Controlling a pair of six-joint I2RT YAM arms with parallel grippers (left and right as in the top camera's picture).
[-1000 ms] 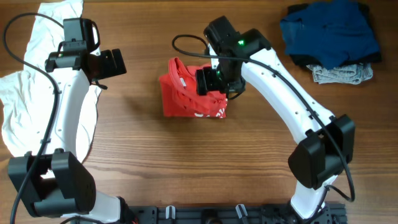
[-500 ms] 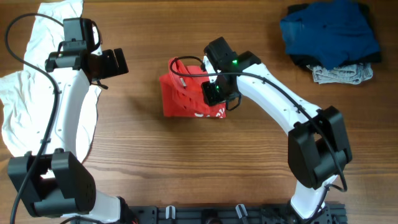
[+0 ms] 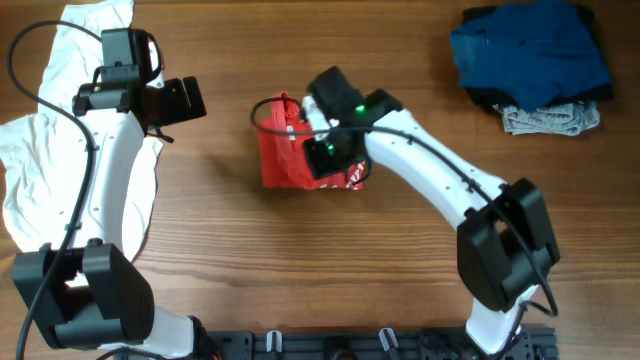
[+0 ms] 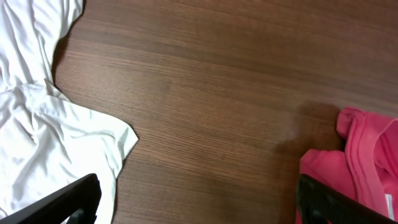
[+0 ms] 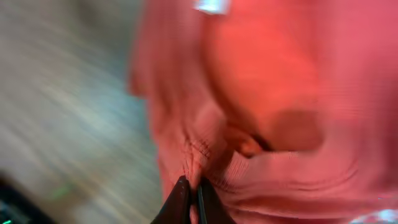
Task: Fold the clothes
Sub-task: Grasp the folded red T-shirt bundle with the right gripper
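Observation:
The red T-shirt [image 3: 283,160] lies bunched up at the table's middle, with white lettering showing at its lower edge. My right gripper [image 3: 322,155] sits on top of it. In the right wrist view, which is blurred, that gripper [image 5: 191,188] is shut on a fold of the red fabric [image 5: 280,81]. My left gripper [image 3: 176,101] hangs open over bare wood to the left, between the white shirt [image 3: 40,150] and the red one. Its dark fingertips [image 4: 68,200] stand wide apart with nothing between them. The red shirt's edge [image 4: 367,165] shows beside the other fingertip.
A dark blue garment [image 3: 530,50] lies heaped at the back right with a grey piece [image 3: 552,118] under its front edge. The white shirt [image 4: 43,124] spreads over the far left, partly under the left arm. A black rail [image 3: 380,345] runs along the front edge.
My right gripper has moved left across the red T-shirt and closed on a fold of it; the bundle has stayed in place. The left arm has not moved.

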